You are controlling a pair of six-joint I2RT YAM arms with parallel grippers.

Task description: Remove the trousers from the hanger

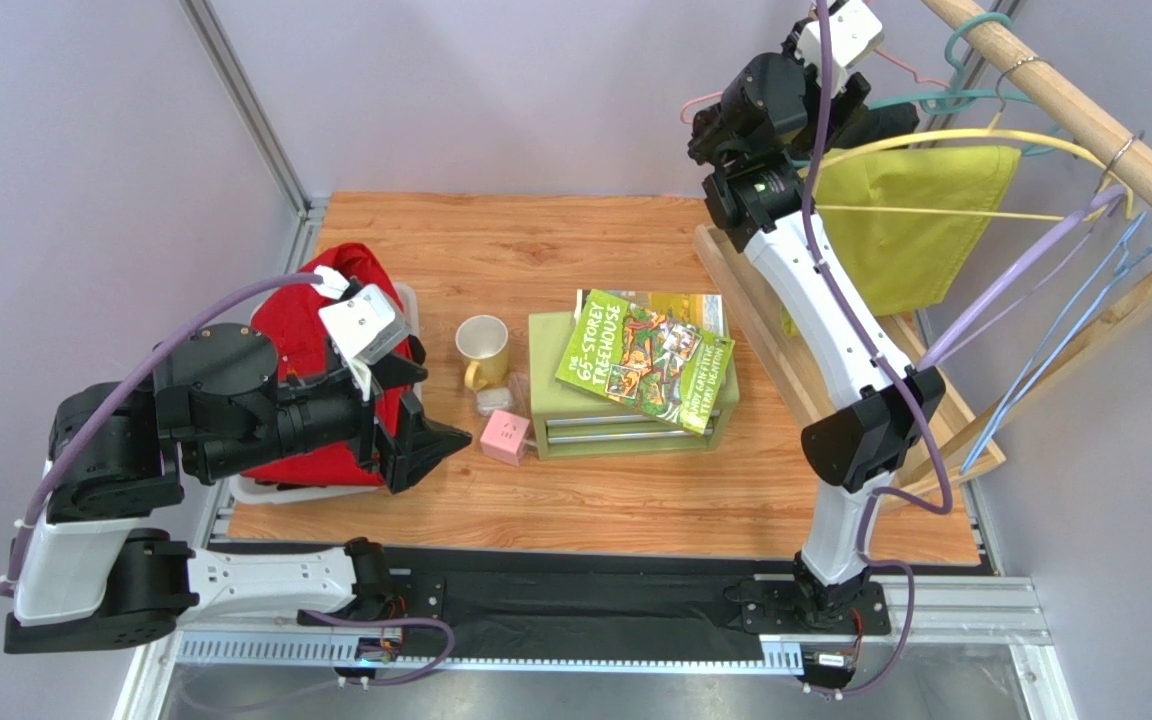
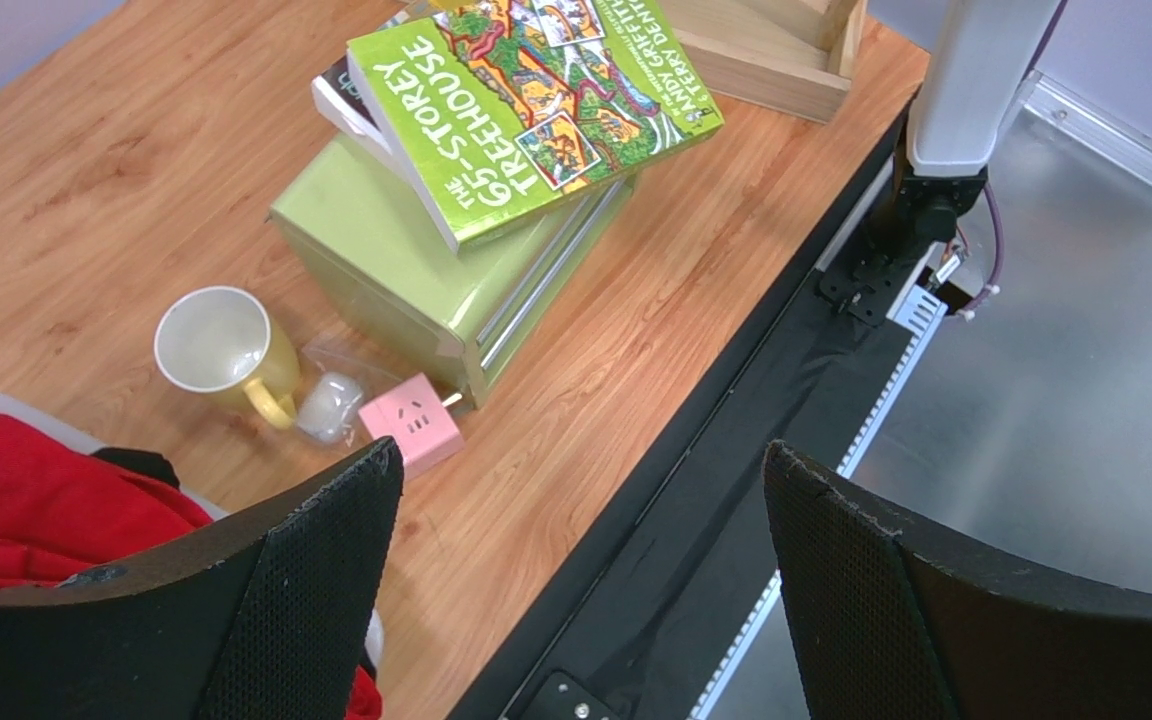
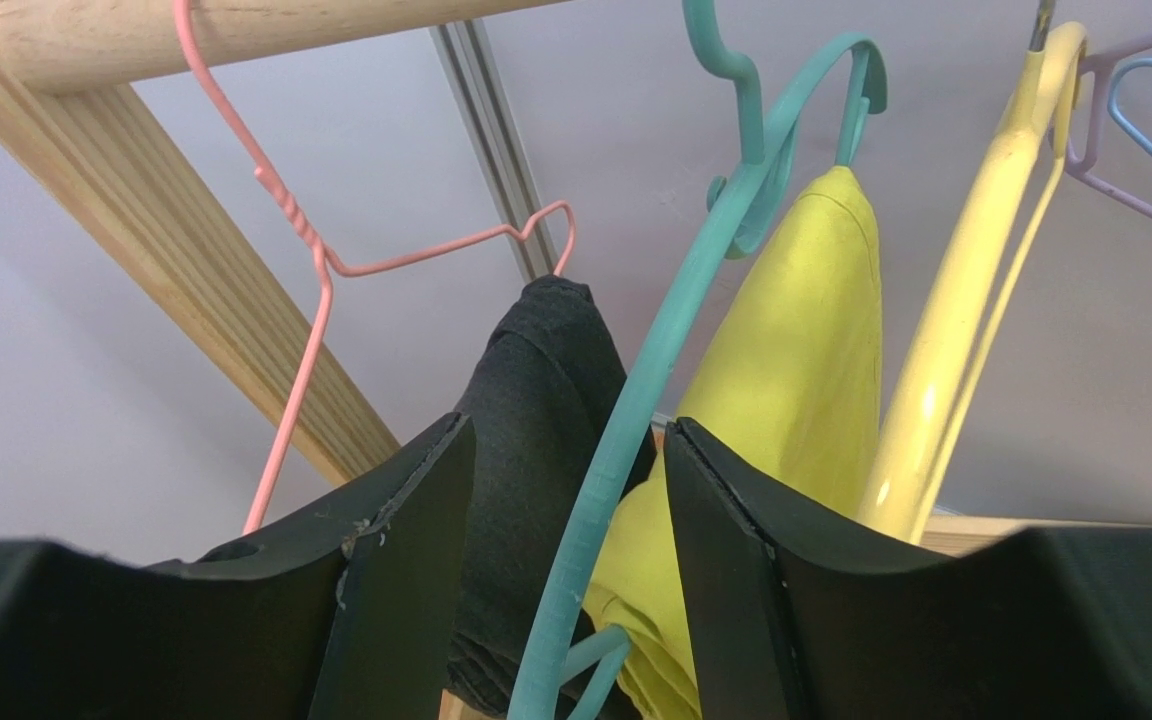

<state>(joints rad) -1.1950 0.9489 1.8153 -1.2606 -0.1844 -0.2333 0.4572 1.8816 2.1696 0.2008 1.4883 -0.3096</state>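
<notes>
High at the back right, my right gripper (image 3: 567,435) is open, its fingers astride a dark pair of trousers (image 3: 537,375) and a teal hanger (image 3: 687,285). The dark trousers hang folded over a pink wire hanger (image 3: 312,300). Whether the pads touch the cloth I cannot tell. Just right of them, yellow-green trousers (image 3: 793,345) (image 1: 913,225) hang from the rail (image 1: 1078,113), with a yellow hanger (image 3: 973,300) beside them. Red trousers (image 1: 304,338) lie in a white bin (image 1: 405,300) on the left. My left gripper (image 1: 440,443) (image 2: 579,465) hangs wide open and empty, beside that bin.
On the table's middle stand a yellow mug (image 1: 483,350), a pink cube (image 1: 506,435) and a green box (image 1: 552,398) with a book (image 1: 650,360) on top. The rack's wooden base (image 1: 755,323) slants along the right. Bare purple and blue hangers (image 1: 1048,285) hang further along the rail.
</notes>
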